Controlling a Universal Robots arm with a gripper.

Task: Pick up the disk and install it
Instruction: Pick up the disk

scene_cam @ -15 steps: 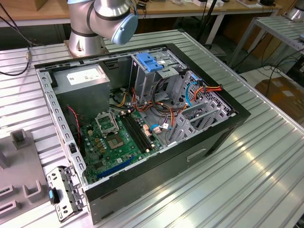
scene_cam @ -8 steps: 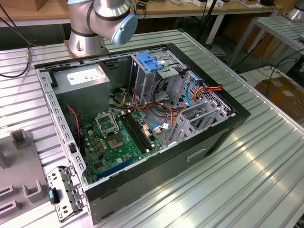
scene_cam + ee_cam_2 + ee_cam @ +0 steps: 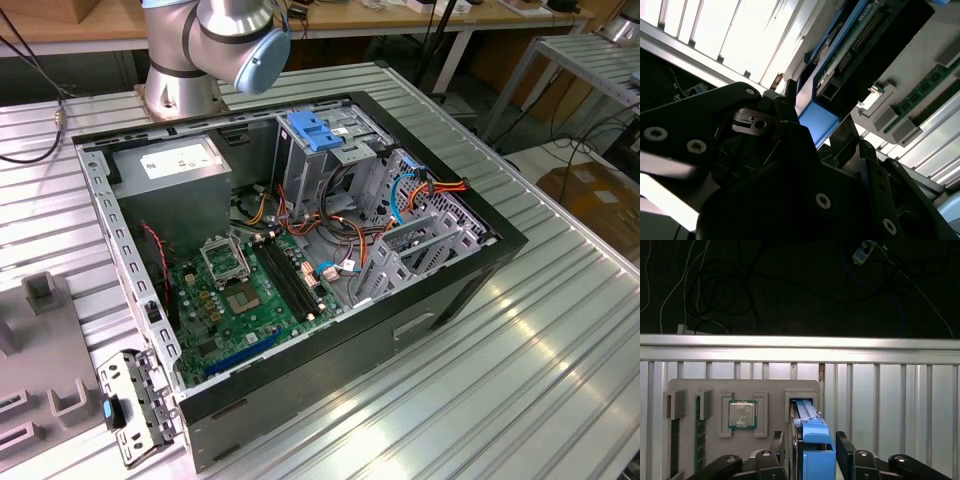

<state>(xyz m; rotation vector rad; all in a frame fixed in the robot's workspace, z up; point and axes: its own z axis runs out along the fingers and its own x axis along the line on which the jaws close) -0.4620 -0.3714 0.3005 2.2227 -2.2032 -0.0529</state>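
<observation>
The disk (image 3: 807, 412) stands on edge in a slot of the grey holder tray (image 3: 715, 390), its blue side rail facing the camera in the first wrist view. My gripper (image 3: 813, 440) straddles its upper end, one black finger (image 3: 782, 447) on each side, not yet closed on it. In the second wrist view the disk (image 3: 850, 55) shows its dark casing, circuit board and blue end piece, between the gripper's fingers.
The tray also holds a processor chip (image 3: 742, 414) and memory sticks (image 3: 698, 430). In the exterior view an open computer case (image 3: 500, 240) lies on the ribbed metal table, with a blue-latched drive cage (image 3: 315, 130) near the arm's base (image 3: 190, 60). The grey tray (image 3: 40, 350) lies at that view's left.
</observation>
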